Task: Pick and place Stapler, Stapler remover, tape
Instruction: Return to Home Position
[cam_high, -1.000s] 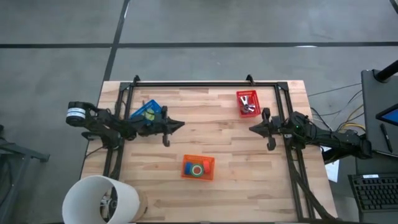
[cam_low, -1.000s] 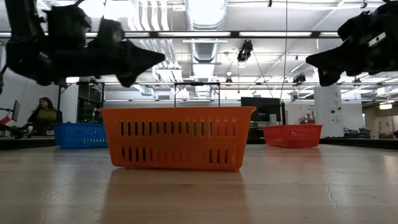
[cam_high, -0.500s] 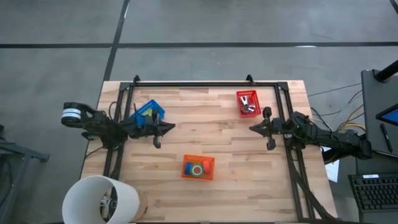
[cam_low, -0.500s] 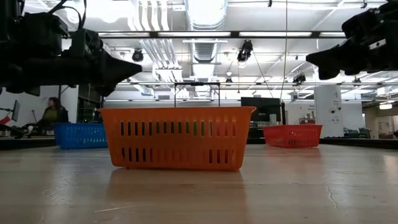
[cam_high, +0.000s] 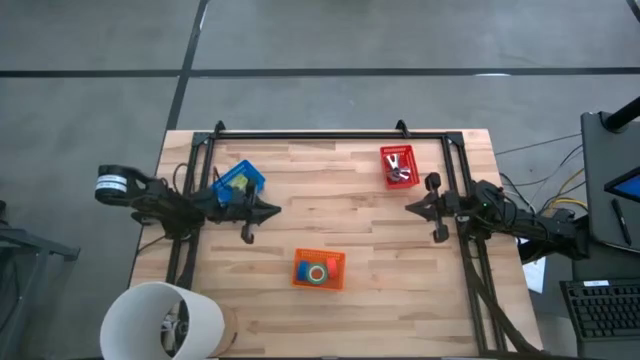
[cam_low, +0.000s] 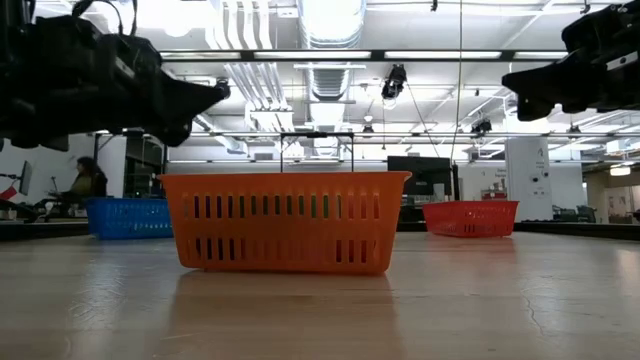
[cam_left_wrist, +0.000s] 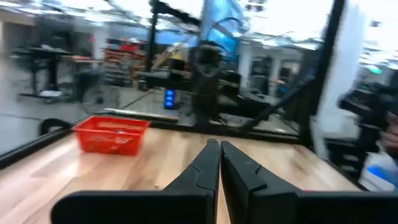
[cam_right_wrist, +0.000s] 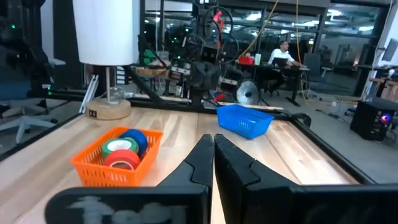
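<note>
Since the earlier high view the left arm has drawn back toward the left edge of the frame. The small blue plastic basket (cam_high: 256, 178) in the upper left of the pale wooden table (cam_high: 340, 320) now shows nearly whole. The right arm has barely moved.

The left gripper (cam_high: 273, 209) hangs left of centre, just below and to the right of the blue basket. Its two dark fingers are pressed together with nothing between them. The right gripper (cam_high: 409, 207) sits right of centre, just below the small red plastic basket (cam_high: 384, 158), and its fingers are likewise closed on nothing.

The tape lies in the orange slotted plastic basket (cam_high: 335, 260) at lower centre. It is well apart from both grippers, roughly midway between them but lower in the frame. In the right wrist view a green tape roll (cam_right_wrist: 120, 147) and a red tape roll (cam_right_wrist: 122, 160) lie touching inside this basket, with a blue round thing (cam_right_wrist: 138, 138) just behind them. A white cylindrical lamp shade (cam_high: 160, 320) fills the lower left corner of the high view.
</note>
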